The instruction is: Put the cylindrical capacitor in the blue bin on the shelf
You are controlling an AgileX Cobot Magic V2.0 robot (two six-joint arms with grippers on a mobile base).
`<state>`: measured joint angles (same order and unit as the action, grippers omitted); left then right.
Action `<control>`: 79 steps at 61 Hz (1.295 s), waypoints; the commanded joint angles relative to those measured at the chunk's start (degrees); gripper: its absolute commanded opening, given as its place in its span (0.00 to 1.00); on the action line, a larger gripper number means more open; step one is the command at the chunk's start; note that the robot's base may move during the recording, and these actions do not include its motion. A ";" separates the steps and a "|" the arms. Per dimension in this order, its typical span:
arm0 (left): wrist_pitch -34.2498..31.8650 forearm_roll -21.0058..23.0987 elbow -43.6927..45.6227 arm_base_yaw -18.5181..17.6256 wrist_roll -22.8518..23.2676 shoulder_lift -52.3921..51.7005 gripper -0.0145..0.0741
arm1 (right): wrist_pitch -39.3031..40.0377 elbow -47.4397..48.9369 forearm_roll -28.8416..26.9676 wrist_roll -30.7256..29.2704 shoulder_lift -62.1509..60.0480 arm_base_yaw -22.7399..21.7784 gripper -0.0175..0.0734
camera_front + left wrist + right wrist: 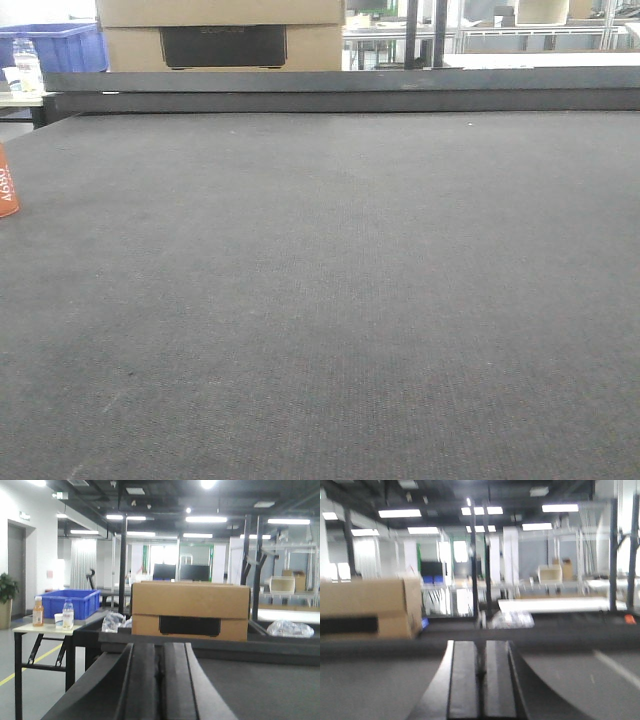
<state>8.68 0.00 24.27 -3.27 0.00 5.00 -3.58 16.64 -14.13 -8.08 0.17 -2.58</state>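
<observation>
Right, front view is mostly table (320, 300): flat dark-grey mat, fine woven, felt-like texture, with a low dark rail running along its far edge. The cylindrical capacitor (6, 185) sits at the extreme left edge of that view, on the mat and cut by the frame. Only a sliver of curved orange-red body with white printed numerals shows. It is well apart from both tools. The left tool (161, 647) has two flat matte-black fingers pressed together with only a thin seam between them, gripping nothing and pointing out low over the mat. The right tool (480, 647) has the same flat dark fingers, closed to a narrow seam and holding nothing, though that view is blurred. Beyond the rail stands a rectangular cardboard box (190, 610), plain brown corrugated, with a dark oblong hand slot in its front face. Crinkled clear plastic bags (112, 621) lie beside the box. Left of the table is a small folding side table (42, 628) with a pale top and black metal legs. Behind it is a blue crate (70, 602) of moulded plastic, and it carries an orange drink bottle (38, 611) and a clear bottle (68, 615).
</observation>
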 commanded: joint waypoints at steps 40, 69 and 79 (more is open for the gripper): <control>9.96 -0.66 15.07 -4.69 0.00 21.93 0.84 | -7.42 24.13 3.91 -0.17 47.01 -2.66 0.82; 10.06 -0.68 15.07 -5.77 0.00 21.93 0.84 | 26.07 18.54 6.29 -0.17 77.80 -6.98 0.82; 10.06 -0.80 15.07 -5.77 0.00 22.25 0.84 | 43.06 18.66 10.70 -0.17 88.38 -6.98 0.82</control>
<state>19.37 -0.54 38.97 -8.61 0.00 26.97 29.32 35.39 -5.45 -8.08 83.92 -9.71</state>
